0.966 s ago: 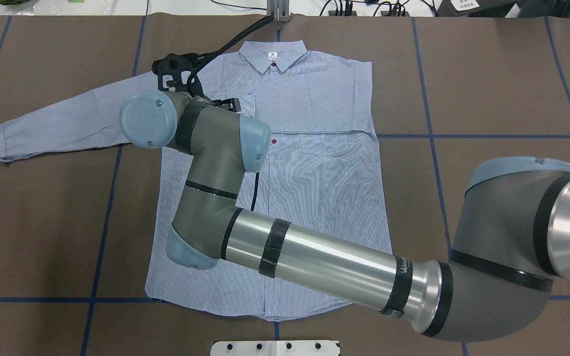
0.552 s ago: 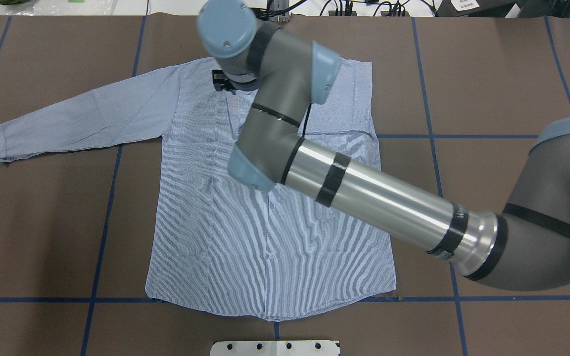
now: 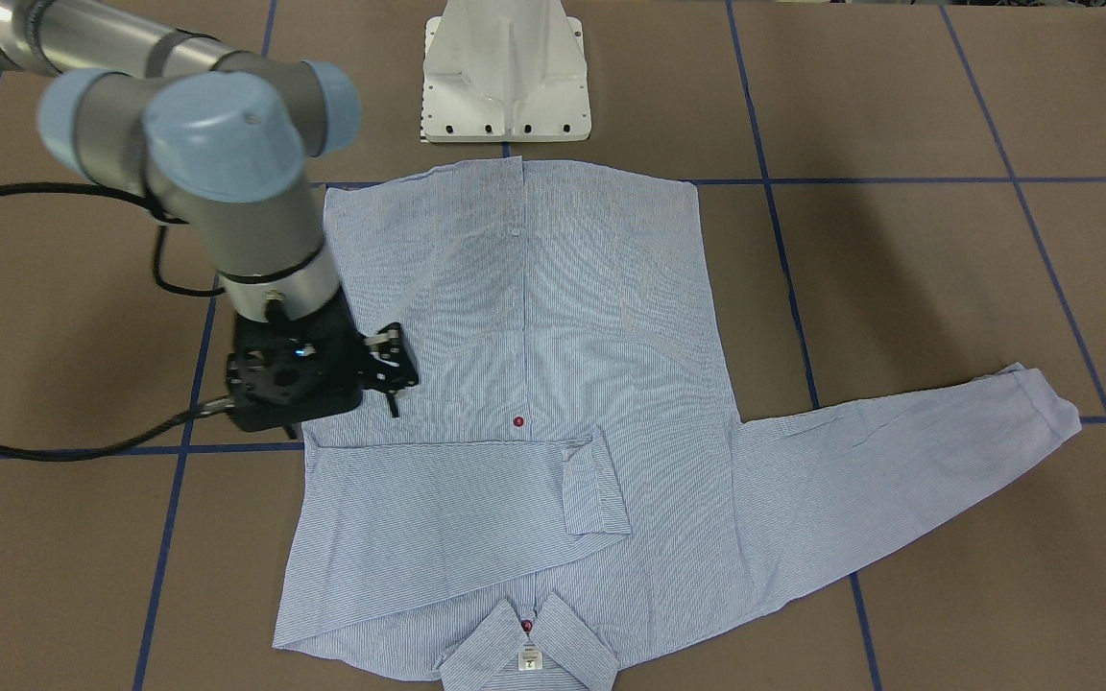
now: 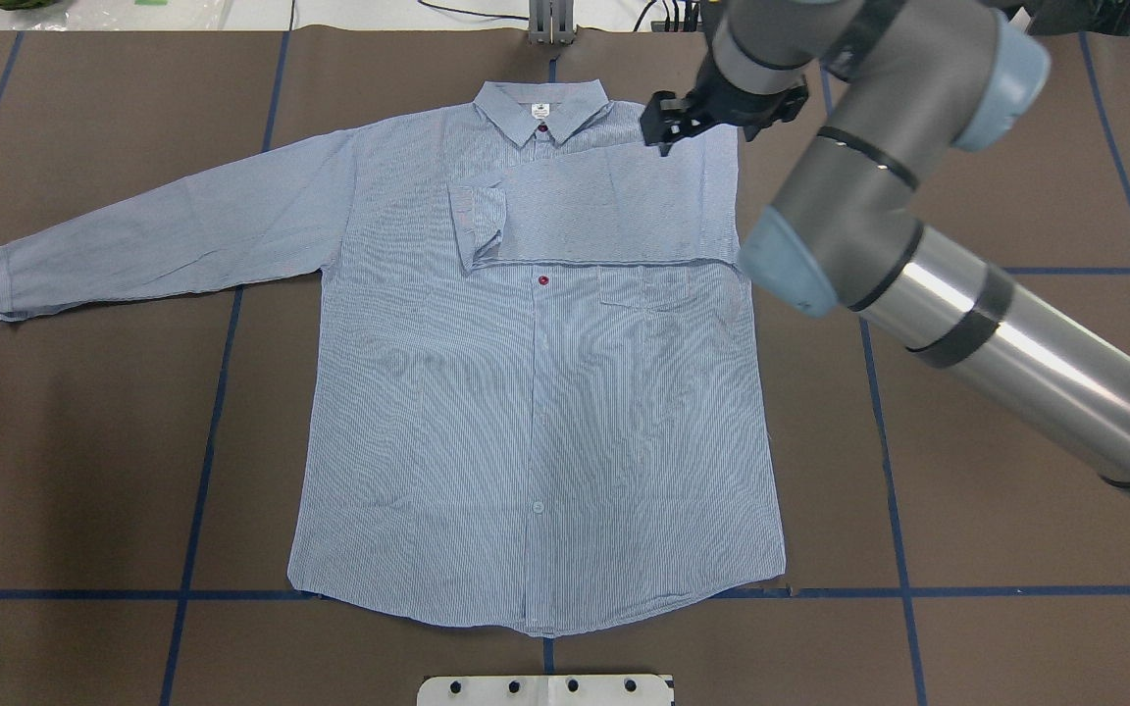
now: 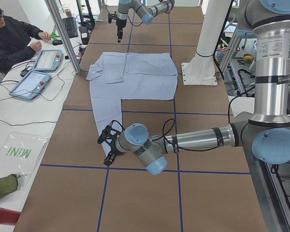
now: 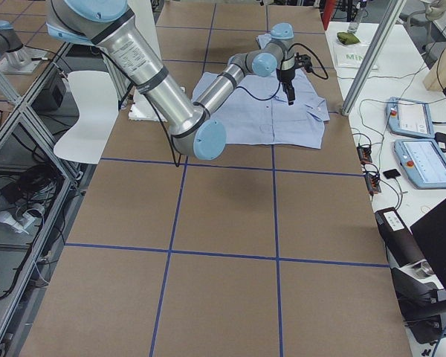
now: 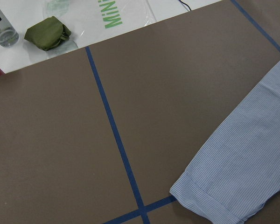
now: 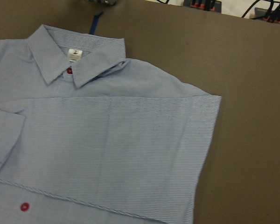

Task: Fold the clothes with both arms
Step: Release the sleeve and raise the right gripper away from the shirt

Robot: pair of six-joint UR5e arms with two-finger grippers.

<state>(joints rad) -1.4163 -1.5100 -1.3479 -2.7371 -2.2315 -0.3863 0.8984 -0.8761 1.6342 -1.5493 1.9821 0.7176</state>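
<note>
The bench (image 4: 84,441) carries the shirt (image 4: 536,422) spread flat and front up, with its collar (image 4: 540,103) at the far edge and its hem near the robot. The right arm (image 4: 1006,333), which 1 second ago stretched across the chest to the shirt's left side, has swung back and now reaches over the far right shoulder. The left arm (image 5: 198,139) shows only in the side view, low over the bench at the left end. The right sleeve (image 4: 604,211) lies folded across the upper chest, while the left sleeve (image 4: 163,235) stays stretched flat to the left. The right gripper (image 4: 658,127) hovers above the right shoulder, its jaws apparently parted and holding nothing. The left gripper (image 5: 107,145) has its jaws wide open. The right cuff (image 4: 475,221) rests just left of the shirt's middle, released. I judge 1 of 2 sleeve folds done. The left cuff (image 7: 210,198), near the left gripper, looks next.
</note>
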